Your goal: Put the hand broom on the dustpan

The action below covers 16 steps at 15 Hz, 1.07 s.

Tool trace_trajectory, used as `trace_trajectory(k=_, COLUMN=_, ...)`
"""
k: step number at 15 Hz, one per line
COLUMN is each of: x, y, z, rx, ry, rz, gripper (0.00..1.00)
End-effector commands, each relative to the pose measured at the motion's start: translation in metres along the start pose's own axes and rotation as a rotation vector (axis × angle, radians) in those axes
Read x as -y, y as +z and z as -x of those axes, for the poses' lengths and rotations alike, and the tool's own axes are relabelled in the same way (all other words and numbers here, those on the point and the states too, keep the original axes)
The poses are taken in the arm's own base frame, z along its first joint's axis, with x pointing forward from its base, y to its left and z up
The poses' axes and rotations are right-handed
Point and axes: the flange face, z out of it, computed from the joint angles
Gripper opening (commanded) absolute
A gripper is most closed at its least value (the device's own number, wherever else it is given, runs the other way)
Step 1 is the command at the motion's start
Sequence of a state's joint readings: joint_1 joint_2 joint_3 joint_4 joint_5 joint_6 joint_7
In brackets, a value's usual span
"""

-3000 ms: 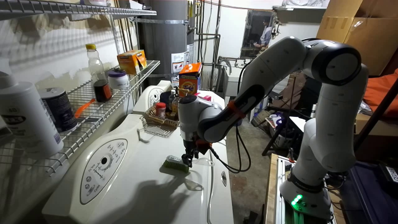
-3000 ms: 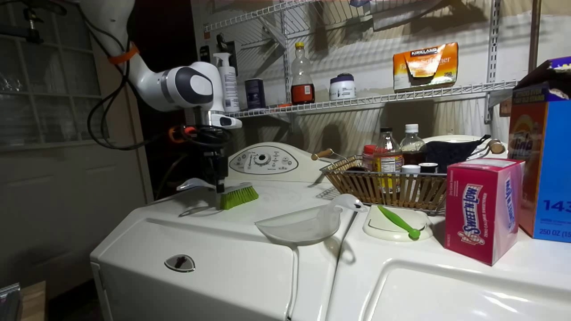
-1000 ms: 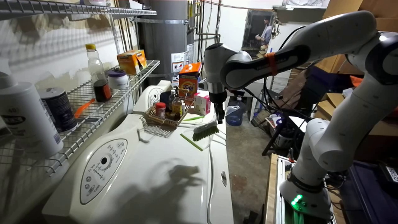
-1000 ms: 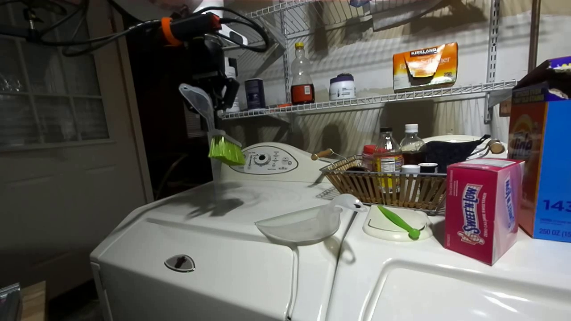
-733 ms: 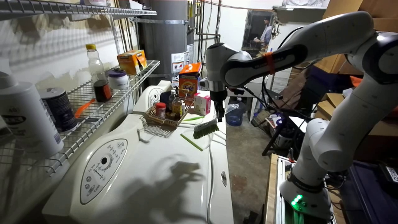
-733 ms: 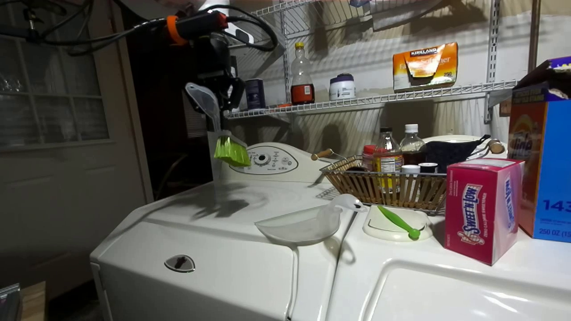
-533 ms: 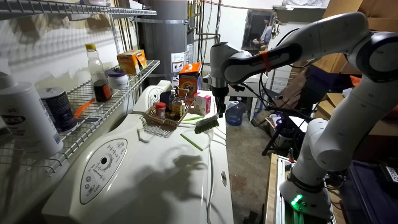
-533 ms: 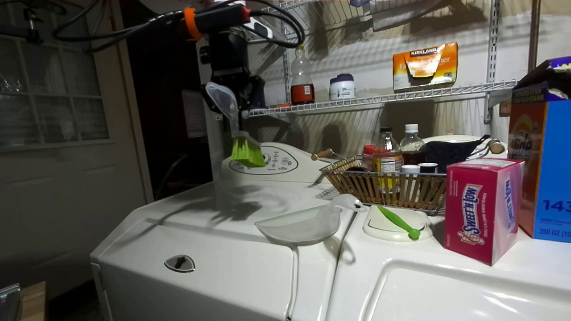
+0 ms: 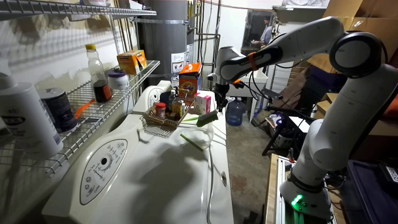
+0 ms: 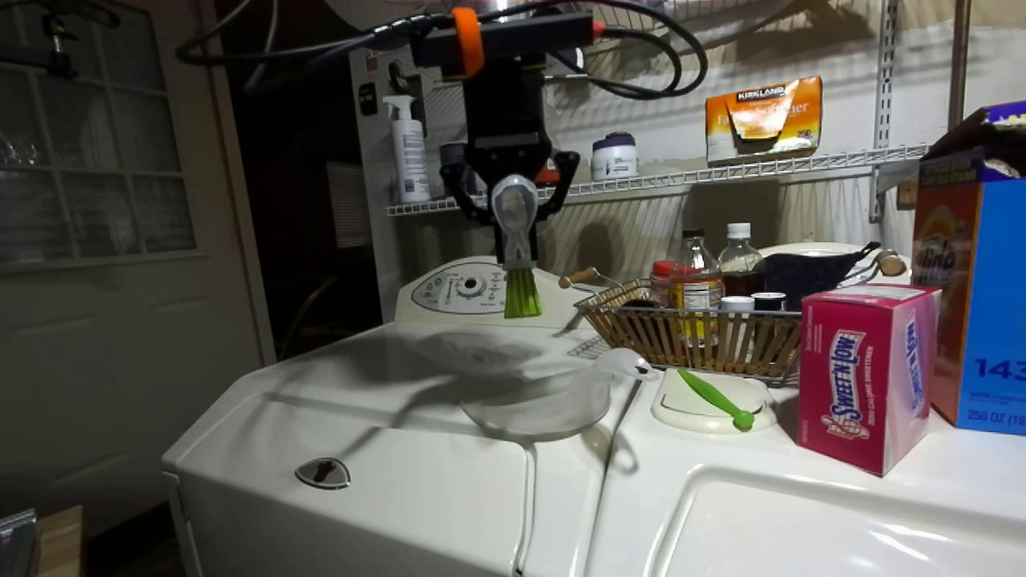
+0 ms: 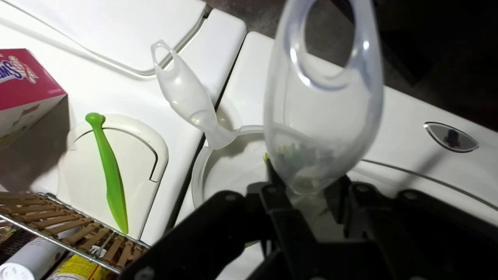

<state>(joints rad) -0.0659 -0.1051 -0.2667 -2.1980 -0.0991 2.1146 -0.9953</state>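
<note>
One hand broom (image 9: pixel 207 118) was up in the air, and yep, the gripper (image 10: pixel 517 255) had it: both fingers were pinched in around the narrow bit between the clear handle and the brush head. Its green bristles pointed down. In an exterior view it hung pretty much mid-frame, a bit above center. In the wrist view its see-through handle took up the upper middle, loop end up top.

The dustpan (image 10: pixel 553 406), also see-through, sat around the lower middle of an exterior view, on the white appliance (image 10: pixel 433 481), lower than the bristles and well apart from them. Its handle reached across the gap to the neighboring appliance (image 10: pixel 641 481). From the wrist cam that handle pointed to the upper left, and part of the pan was hidden behind the broom and gripper.

Plenty of clutter too: a green stick (image 11: pixel 112 177) with a ball end lay on a cream-colored piece (image 11: pixel 83 175) at the left of the wrist view. A pink Sweet'N Low box (image 10: pixel 842 385) stood toward the right in an exterior view, with a slatted basket (image 10: pixel 625 328) holding bottles (image 10: pixel 697 292) just left of it. An orange Tide box (image 9: pixel 189 81) was near the upper middle.
</note>
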Motion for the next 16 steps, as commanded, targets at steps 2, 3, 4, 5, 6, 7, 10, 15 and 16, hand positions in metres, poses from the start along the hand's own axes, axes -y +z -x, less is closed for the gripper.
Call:
trace_trajectory(k=2, x=-0.003, y=0.002, z=-0.003, rx=0.004, ry=-0.006, rz=-0.002, gripper=0.31)
trace_trajectory(k=3, x=-0.003, y=0.002, z=-0.004, rx=0.003, ry=-0.008, rz=-0.002, gripper=0.31)
trace_trajectory(k=4, x=-0.003, y=0.001, z=-0.005, rx=0.002, ry=-0.009, rz=0.000, gripper=0.31)
trace_trajectory(k=5, x=-0.003, y=0.006, z=-0.012, rx=-0.021, ry=-0.044, rz=0.008, gripper=0.08)
trace_trajectory(k=6, x=-0.005, y=0.009, z=-0.016, rx=-0.026, ry=-0.079, rz=0.044, gripper=0.08)
trace_trajectory(k=7, x=-0.005, y=0.013, z=-0.020, rx=-0.050, ry=-0.109, rz=0.038, gripper=0.08)
trace_trajectory(k=10, x=-0.012, y=0.027, z=-0.030, rx=-0.106, ry=-0.216, rz=0.063, gripper=0.08)
trace_trajectory(k=15, x=-0.024, y=0.057, z=-0.029, rx=-0.166, ry=-0.320, rz=0.013, gripper=0.08)
trace_trajectory(k=16, x=-0.026, y=0.065, z=-0.026, rx=-0.166, ry=-0.334, rz=0.006, gripper=0.08)
